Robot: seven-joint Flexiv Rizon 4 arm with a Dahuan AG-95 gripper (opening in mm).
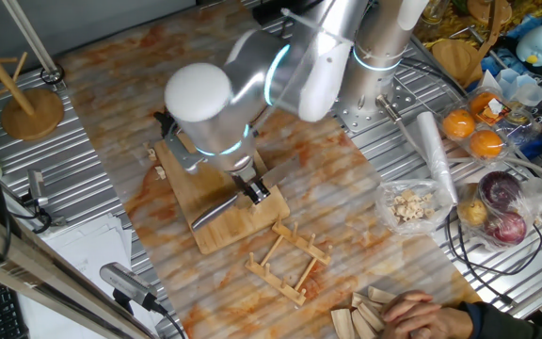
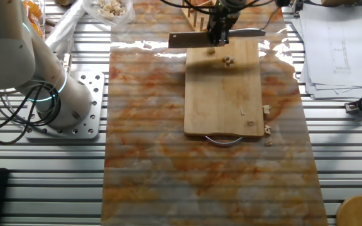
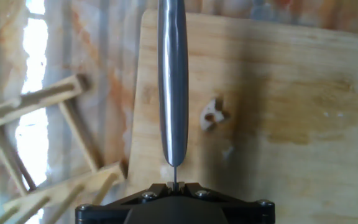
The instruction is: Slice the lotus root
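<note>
My gripper is shut on a steel knife, whose handle runs away from the hand over the wooden cutting board. A small pale lotus root slice lies on the board just right of the handle, apart from it. In the other fixed view the gripper holds the knife across the board's far end, with the lotus root piece a little nearer. Tiny pale bits lie by the board's right edge. In one fixed view the arm hides the lotus root; the gripper is over the board.
A wooden slatted rack lies next to the board. A clear bag of pale chunks, oranges and bagged red onions sit on the right. A person's hand rests on wooden pieces at the front. A wooden stand is at the left.
</note>
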